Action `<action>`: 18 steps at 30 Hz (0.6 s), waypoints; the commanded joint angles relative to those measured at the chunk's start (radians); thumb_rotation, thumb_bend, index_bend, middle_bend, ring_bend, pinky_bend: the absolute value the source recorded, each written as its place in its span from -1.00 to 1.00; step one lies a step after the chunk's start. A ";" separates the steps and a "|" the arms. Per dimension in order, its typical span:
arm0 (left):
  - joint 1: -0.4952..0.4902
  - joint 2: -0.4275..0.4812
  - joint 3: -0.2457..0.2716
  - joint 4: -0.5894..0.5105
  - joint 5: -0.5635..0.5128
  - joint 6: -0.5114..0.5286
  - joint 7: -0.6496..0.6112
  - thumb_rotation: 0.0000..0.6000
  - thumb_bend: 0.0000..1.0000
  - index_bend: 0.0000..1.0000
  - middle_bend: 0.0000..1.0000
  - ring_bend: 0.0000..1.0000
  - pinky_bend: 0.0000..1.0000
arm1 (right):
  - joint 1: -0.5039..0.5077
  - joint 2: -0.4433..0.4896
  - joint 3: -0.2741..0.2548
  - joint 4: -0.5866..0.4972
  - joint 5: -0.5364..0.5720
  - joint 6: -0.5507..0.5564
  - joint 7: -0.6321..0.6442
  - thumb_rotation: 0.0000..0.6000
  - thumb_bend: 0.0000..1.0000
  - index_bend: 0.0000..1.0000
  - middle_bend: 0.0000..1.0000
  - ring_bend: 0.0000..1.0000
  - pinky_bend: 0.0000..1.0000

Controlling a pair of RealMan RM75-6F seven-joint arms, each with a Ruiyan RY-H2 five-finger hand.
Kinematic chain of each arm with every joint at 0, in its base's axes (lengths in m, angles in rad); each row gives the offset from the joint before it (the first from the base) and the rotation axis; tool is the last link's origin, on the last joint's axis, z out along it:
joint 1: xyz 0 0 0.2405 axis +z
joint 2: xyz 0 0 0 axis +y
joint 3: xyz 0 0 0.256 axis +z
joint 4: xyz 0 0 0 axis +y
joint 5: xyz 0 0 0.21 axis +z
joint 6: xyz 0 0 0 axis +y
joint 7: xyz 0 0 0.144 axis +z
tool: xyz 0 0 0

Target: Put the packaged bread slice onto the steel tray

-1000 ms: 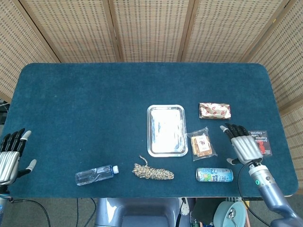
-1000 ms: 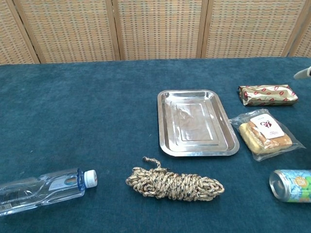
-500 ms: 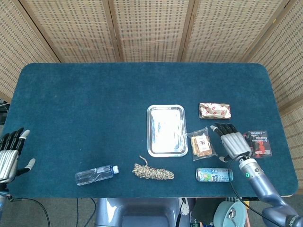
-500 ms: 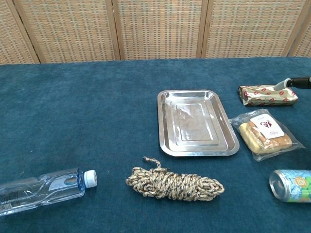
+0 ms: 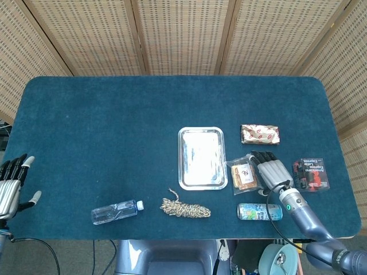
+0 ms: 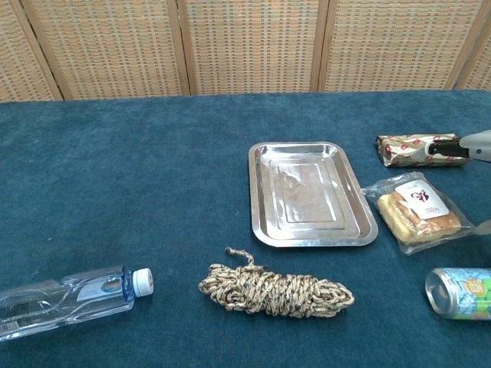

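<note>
Hovering just beside the packaged bread slice (image 5: 244, 175), your right hand (image 5: 271, 172) has its fingers spread apart and holds nothing. From the head view the fingers point away from you, toward the back of the table, and the hand sits directly to the right of the bread package; whether it touches the clear wrapper's edge cannot be told. In the chest view only parts of this hand show at the right border, a finger in front of the red-patterned snack packet (image 6: 420, 149).

The bread slice lies flat on the blue table (image 5: 114, 126), just to the right of the steel tray (image 5: 201, 157), near its rim but not on it. The tray holds nothing. A drink can (image 5: 259, 211) lies on its side close below your right hand, and a dark booklet (image 5: 312, 173) lies to the hand's right.

Your left hand (image 5: 11, 189) is at the far left edge of the table, fingers apart and upright, gripping nothing. A water bottle (image 5: 117, 211) and a coil of rope (image 5: 184, 207) lie along the near edge, well apart from both hands.
</note>
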 commanded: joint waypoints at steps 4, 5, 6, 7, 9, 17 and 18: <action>-0.005 -0.002 -0.001 0.025 -0.005 -0.012 -0.026 1.00 -0.37 -1.00 -1.00 -1.00 -1.00 | 0.020 -0.036 -0.009 0.034 0.018 -0.013 0.002 1.00 -0.81 -0.92 -1.00 -1.00 -0.94; -0.006 -0.001 -0.002 0.030 -0.006 -0.016 -0.033 1.00 -0.37 -1.00 -1.00 -1.00 -1.00 | 0.026 -0.047 -0.009 0.046 0.022 -0.016 0.004 1.00 -0.81 -0.92 -1.00 -1.00 -0.94; -0.008 -0.001 -0.002 0.032 -0.006 -0.017 -0.036 1.00 -0.37 -1.00 -1.00 -1.00 -1.00 | 0.029 -0.053 -0.009 0.052 0.023 -0.019 0.006 1.00 -0.81 -0.92 -1.00 -1.00 -0.94; -0.008 -0.001 -0.002 0.035 -0.006 -0.019 -0.039 1.00 -0.37 -1.00 -1.00 -1.00 -1.00 | 0.032 -0.058 -0.010 0.057 0.024 -0.021 0.009 1.00 -0.81 -0.92 -1.00 -1.00 -0.94; -0.010 -0.001 -0.002 0.039 -0.006 -0.021 -0.043 1.00 -0.37 -1.00 -1.00 -1.00 -1.00 | 0.038 -0.068 -0.012 0.069 0.025 -0.026 0.015 1.00 -0.81 -0.92 -1.00 -1.00 -0.94; -0.014 0.002 -0.004 0.046 -0.011 -0.028 -0.052 1.00 -0.37 -1.00 -1.00 -1.00 -1.00 | 0.052 -0.100 -0.020 0.113 0.023 -0.037 0.046 1.00 -0.81 -0.92 -1.00 -1.00 -0.94; -0.014 0.002 -0.004 0.045 -0.010 -0.027 -0.052 1.00 -0.37 -1.00 -1.00 -1.00 -1.00 | 0.052 -0.102 -0.021 0.116 0.021 -0.035 0.048 1.00 -0.81 -0.92 -1.00 -1.00 -0.94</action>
